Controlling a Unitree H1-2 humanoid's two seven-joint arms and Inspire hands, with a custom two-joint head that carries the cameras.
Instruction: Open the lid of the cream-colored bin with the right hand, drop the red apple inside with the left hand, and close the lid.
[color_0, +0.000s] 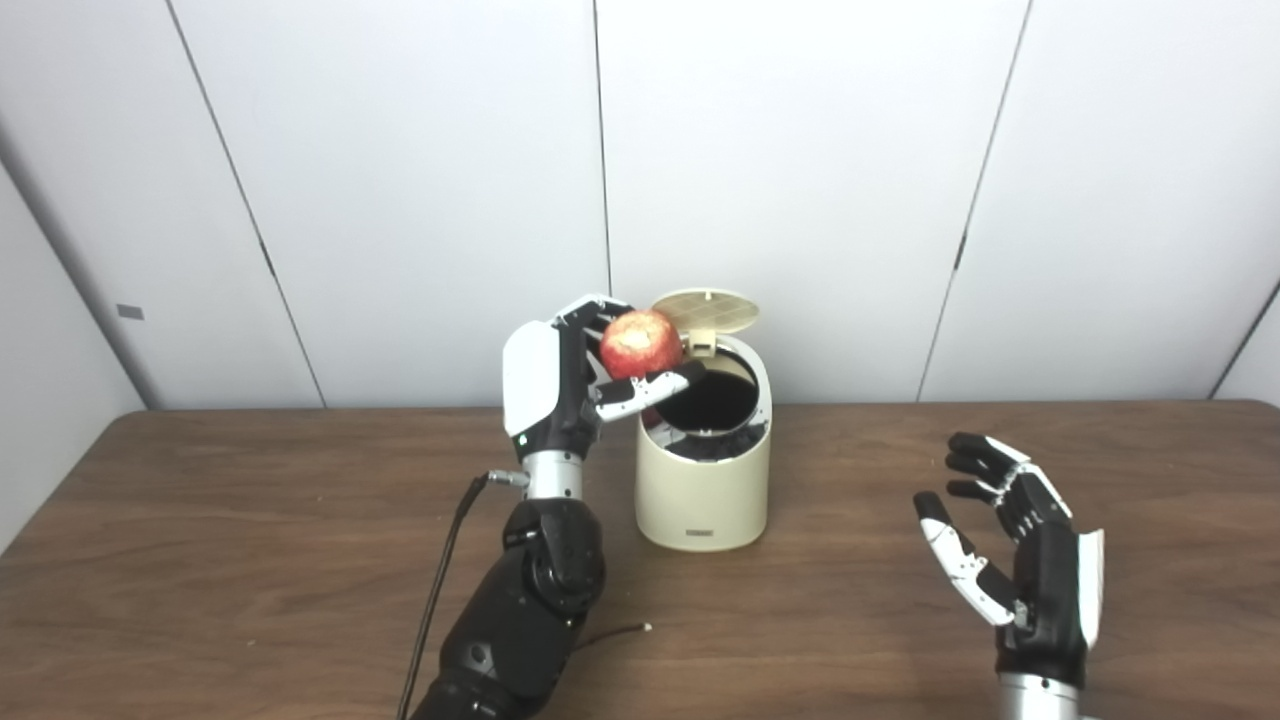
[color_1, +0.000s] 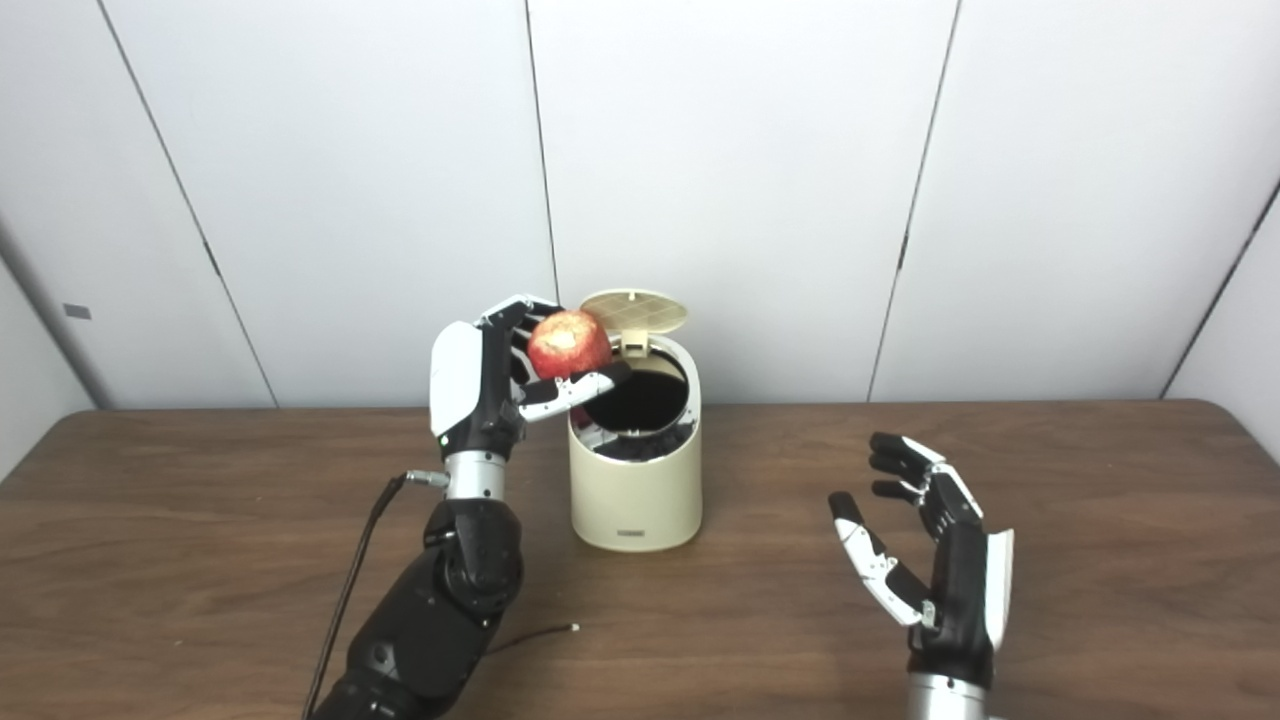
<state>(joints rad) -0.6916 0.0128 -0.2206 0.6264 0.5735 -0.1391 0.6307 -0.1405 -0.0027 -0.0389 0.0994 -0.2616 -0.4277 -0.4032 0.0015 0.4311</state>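
Note:
The cream-colored bin (color_0: 703, 490) stands on the brown table, its round lid (color_0: 706, 311) tipped up at the back and the dark inside showing. My left hand (color_0: 560, 385) is raised just left of the bin's rim and is shut on the red apple (color_0: 640, 343), which hangs above the left edge of the opening. My right hand (color_0: 1010, 540) is open, palm facing left, fingers spread, well to the right of the bin and holding nothing.
A thin black cable (color_0: 440, 580) runs along my left forearm, with a loose end lying on the table (color_0: 250, 520) in front of the bin. White wall panels stand right behind the table's far edge.

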